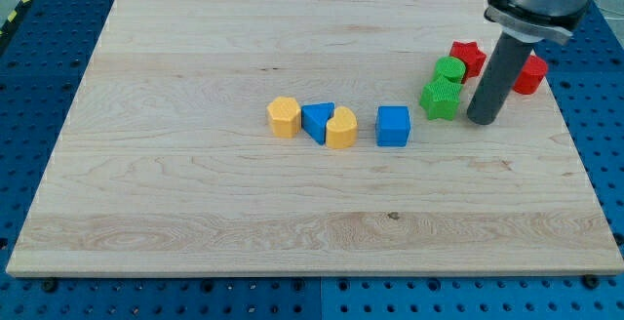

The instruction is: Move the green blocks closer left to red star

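The red star (469, 57) lies at the view's upper right of the wooden board (195, 193). Two green blocks sit just to its left and below: a round green block (449, 70) touching the star, and a green star-shaped block (440, 98) below that one. My tip (483, 118) rests on the board just right of the lower green block, a small gap apart, and below the red star. A second red block (531, 74) is partly hidden behind the rod.
A yellow hexagon block (284, 116), a blue triangle block (318, 120), a yellow heart-like block (341, 128) and a blue cube (393, 126) stand in a row near the board's middle. A blue perforated table surrounds the board.
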Tool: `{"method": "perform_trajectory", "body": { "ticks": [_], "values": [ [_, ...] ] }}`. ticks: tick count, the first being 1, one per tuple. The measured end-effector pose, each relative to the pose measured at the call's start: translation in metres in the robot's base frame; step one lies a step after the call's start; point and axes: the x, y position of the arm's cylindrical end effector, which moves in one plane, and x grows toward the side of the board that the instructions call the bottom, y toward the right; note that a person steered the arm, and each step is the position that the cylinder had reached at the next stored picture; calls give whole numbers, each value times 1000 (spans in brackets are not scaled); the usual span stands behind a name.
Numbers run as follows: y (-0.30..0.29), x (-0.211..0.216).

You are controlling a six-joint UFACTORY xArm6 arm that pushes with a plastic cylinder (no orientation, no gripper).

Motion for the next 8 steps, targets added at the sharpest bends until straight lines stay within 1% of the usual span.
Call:
{"method": "perform_trajectory", "body": {
  "ticks": [1, 2, 3, 4, 5, 7, 8],
  "values": [
    [-39, -1],
    [-76, -18],
    [-90, -31],
    [-89, -14],
    [-68, -1],
    [-1, -21],
    [12, -32]
  ]
}}
